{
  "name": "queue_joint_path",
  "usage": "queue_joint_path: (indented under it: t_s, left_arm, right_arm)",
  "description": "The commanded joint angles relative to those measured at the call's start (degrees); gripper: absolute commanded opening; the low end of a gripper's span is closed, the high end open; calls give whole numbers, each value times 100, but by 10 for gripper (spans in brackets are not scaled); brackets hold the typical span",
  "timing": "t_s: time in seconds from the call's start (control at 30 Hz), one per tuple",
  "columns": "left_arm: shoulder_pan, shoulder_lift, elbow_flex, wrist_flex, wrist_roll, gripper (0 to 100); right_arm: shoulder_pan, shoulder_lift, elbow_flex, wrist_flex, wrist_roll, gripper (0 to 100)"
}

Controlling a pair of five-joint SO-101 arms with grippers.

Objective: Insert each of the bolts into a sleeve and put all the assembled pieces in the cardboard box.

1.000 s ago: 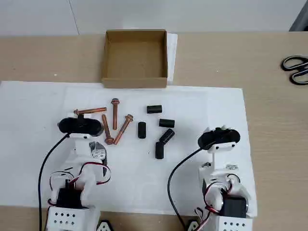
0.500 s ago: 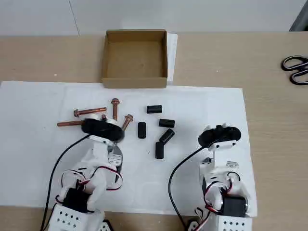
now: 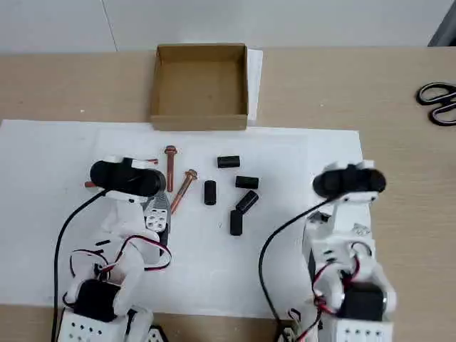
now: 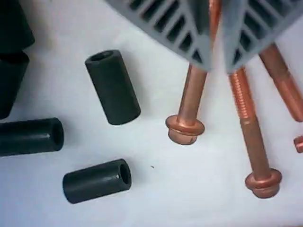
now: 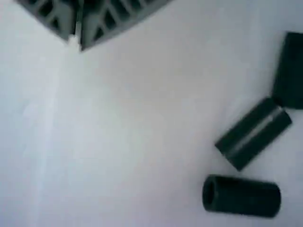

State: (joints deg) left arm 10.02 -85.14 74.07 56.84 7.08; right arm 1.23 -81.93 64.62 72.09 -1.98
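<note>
on white paper [image 3: 43,214] over a wood table [image 3: 320,85], left fingers [image 4: 165,23] slightly open and right fingers [image 5: 118,14] closed, empty

Black-handled scissors [image 3: 436,103] on the wooden table [image 3: 342,85], beside a white paper sheet [image 3: 43,214].

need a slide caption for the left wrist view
Left gripper above loose copper bolts, with black sleeves lying beside them on white paper.
</note>
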Motion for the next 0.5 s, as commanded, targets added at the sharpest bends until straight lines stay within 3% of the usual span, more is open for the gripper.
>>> queue_joint_path:
  t_s: [0.0,0.2,0.37,0.47]
  left_arm:
    - [-44,510,-664,79,-26,7]
    - [-79,2435,-2598,844,-97,8]
    - [-448,4431,-4866,2259,-1231,8]
    - [-712,5380,-5956,2927,-1363,8]
  right_arm:
    - [4,1420,-1160,154,-440,4]
    - [-22,2967,-2488,945,-457,4]
    - [-31,3187,-3033,1270,-255,6]
    - [-31,3178,-3165,1464,149,7]
